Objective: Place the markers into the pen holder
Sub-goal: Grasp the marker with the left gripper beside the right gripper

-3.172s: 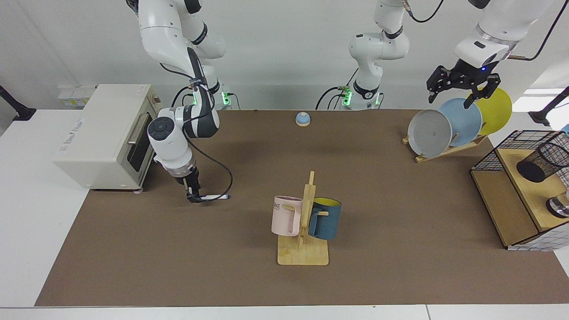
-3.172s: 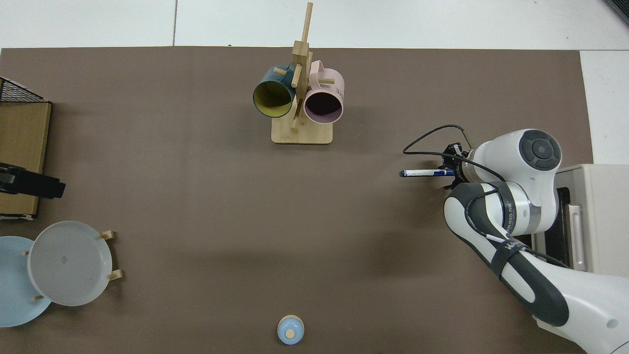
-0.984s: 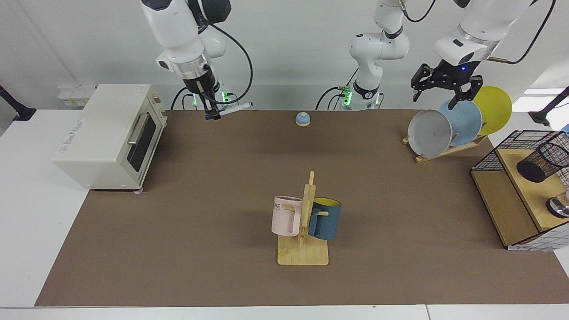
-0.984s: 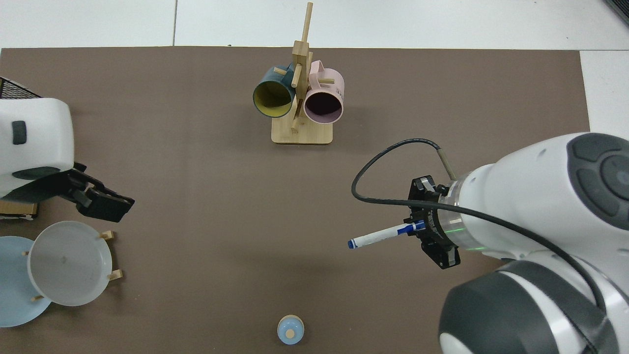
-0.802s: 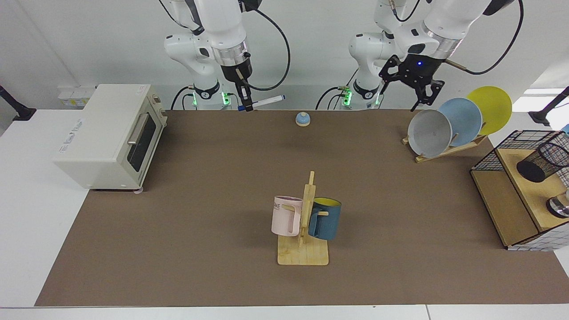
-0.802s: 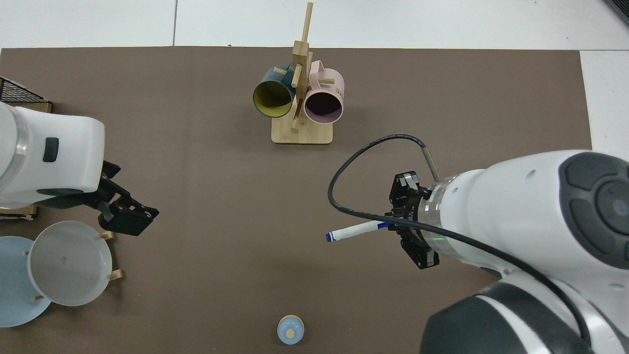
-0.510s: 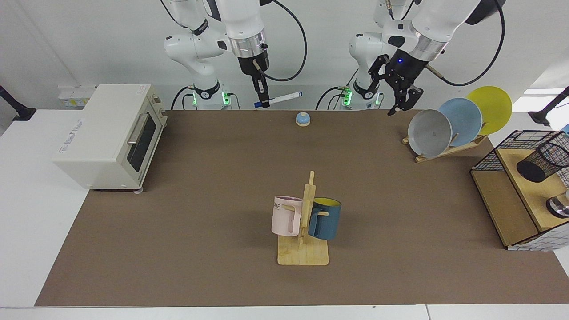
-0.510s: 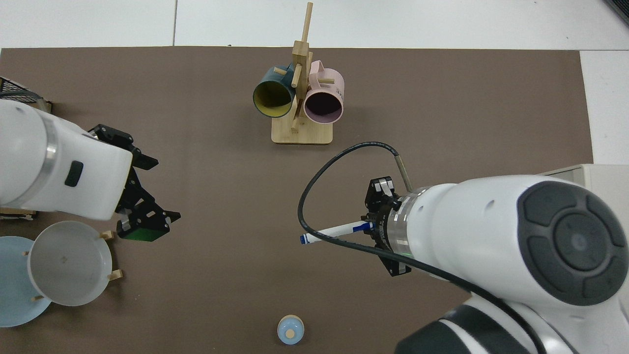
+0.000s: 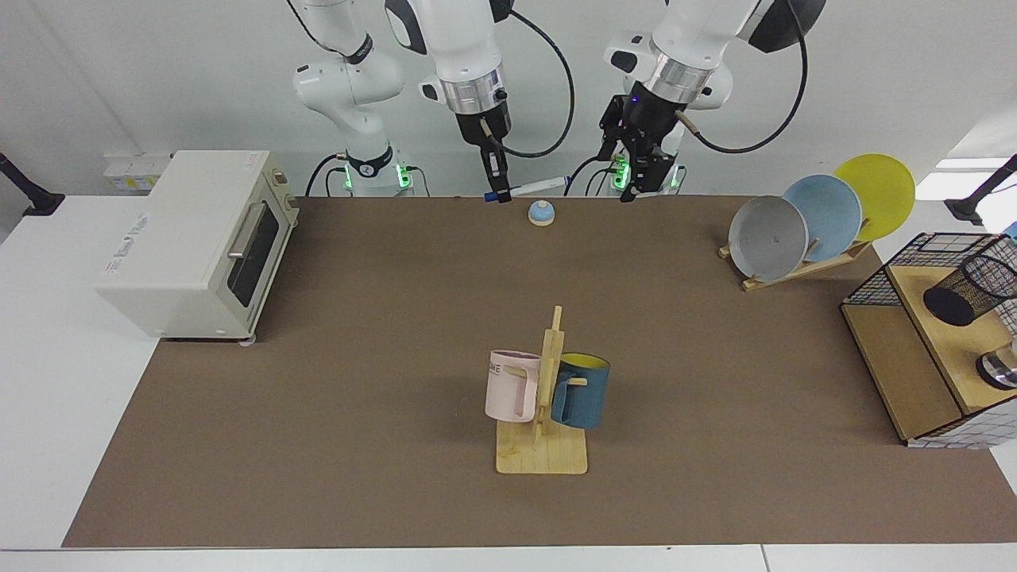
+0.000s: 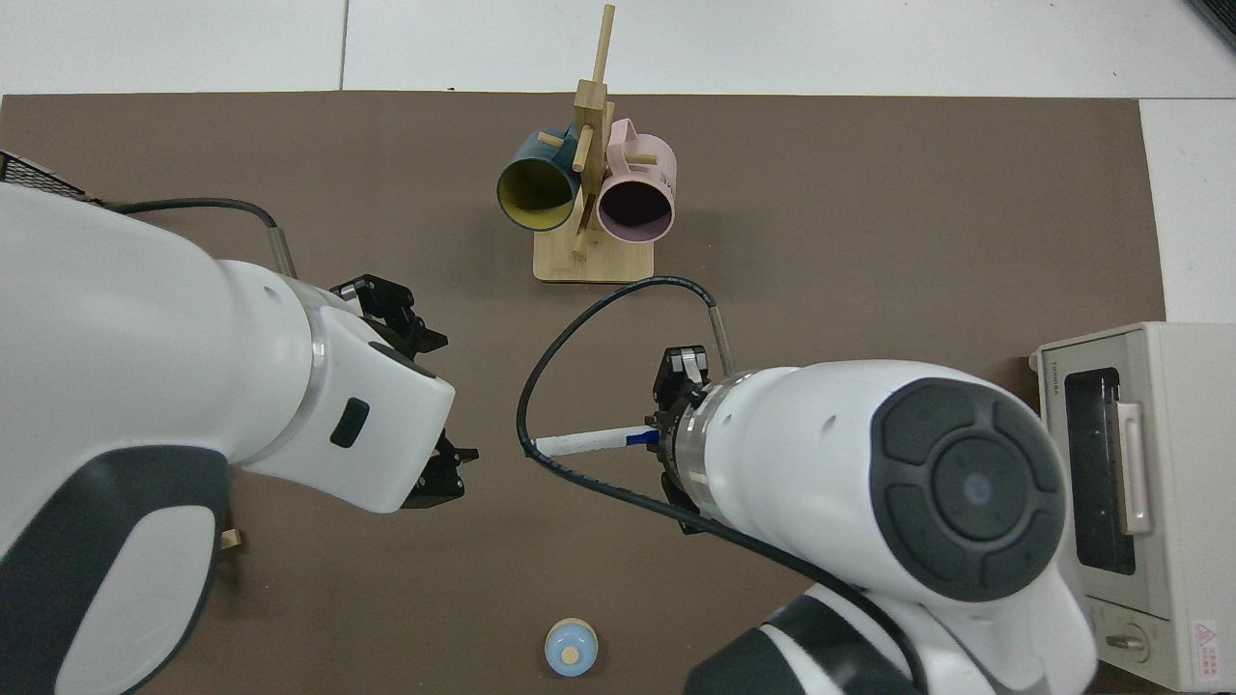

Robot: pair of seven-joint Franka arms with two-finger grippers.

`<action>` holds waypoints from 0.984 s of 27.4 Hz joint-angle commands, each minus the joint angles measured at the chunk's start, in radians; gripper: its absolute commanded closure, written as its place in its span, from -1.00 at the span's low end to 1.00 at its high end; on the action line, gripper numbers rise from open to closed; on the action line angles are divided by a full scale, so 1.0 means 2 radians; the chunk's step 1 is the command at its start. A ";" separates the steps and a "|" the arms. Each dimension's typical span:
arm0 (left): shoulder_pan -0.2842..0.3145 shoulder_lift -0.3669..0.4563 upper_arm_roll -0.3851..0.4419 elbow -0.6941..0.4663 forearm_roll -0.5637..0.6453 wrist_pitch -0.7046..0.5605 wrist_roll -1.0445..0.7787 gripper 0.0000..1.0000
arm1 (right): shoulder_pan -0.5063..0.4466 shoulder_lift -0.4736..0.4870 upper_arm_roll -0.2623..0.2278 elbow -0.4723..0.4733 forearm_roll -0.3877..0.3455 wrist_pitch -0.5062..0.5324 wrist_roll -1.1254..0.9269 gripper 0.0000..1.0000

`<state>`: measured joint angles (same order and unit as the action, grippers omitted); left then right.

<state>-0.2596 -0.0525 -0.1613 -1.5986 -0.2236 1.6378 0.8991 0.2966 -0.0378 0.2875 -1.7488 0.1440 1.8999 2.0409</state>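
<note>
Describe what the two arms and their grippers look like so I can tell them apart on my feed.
Both arms are glossy white with dark grey joint caps and silver wrist rings. Each carries a black two-finger gripper, right gripper and left gripper, with a black cable looping off the wrist. Green lights glow at both bases.

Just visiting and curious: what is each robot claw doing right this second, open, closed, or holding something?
Right gripper: shut on the marker, held up in the air.
Left gripper: open, holding nothing, close beside the marker's free end.

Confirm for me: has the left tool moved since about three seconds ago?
Yes. In the facing view the left tool has swung from above the plate rack toward the table's middle, now near the marker held by the right tool.
</note>
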 commanded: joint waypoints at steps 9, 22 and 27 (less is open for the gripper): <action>-0.021 -0.026 -0.014 -0.067 -0.006 0.055 -0.019 -0.82 | 0.027 0.022 0.000 0.006 -0.006 0.042 0.068 1.00; -0.024 -0.020 -0.037 -0.085 -0.006 0.080 -0.050 -0.63 | 0.027 0.032 0.000 0.015 -0.002 0.044 0.068 1.00; -0.024 -0.020 -0.036 -0.085 -0.006 0.080 -0.050 -0.22 | 0.027 0.033 -0.001 0.016 -0.003 0.044 0.068 1.00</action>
<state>-0.2878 -0.0666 -0.2480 -1.7341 -0.2241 1.7719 0.8115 0.3478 0.0091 0.2847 -1.7405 0.1427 1.9750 2.1453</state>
